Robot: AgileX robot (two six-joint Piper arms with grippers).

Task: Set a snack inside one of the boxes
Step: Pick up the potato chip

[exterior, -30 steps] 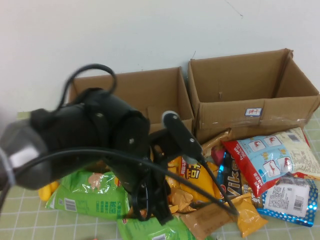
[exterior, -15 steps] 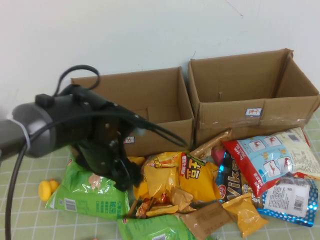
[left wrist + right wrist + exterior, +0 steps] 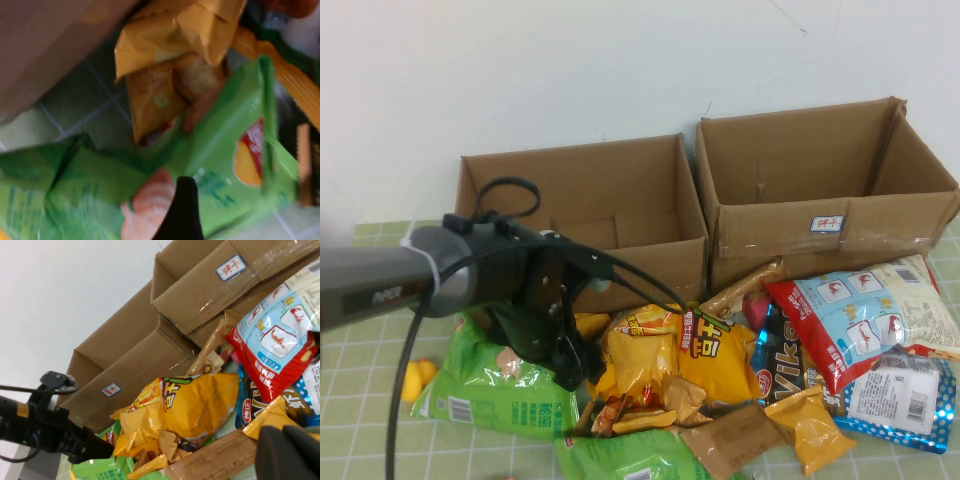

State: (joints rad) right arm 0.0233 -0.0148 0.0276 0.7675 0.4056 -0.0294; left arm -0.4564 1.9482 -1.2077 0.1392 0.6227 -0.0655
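Left gripper (image 3: 560, 365) low over the green snack bag (image 3: 495, 385), fingers' state unclear; right gripper (image 3: 290, 452) parked nearby

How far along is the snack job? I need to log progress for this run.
Nothing looks boxed yet: what shows of the lower brown box holds no bag. In hand: the left gripper is down at the bright green crisp bag in front of that box; a grasp isn't confirmed. The right gripper is raised near the pile at the right wrist view's edge. Left: grip, lift, drop it in.
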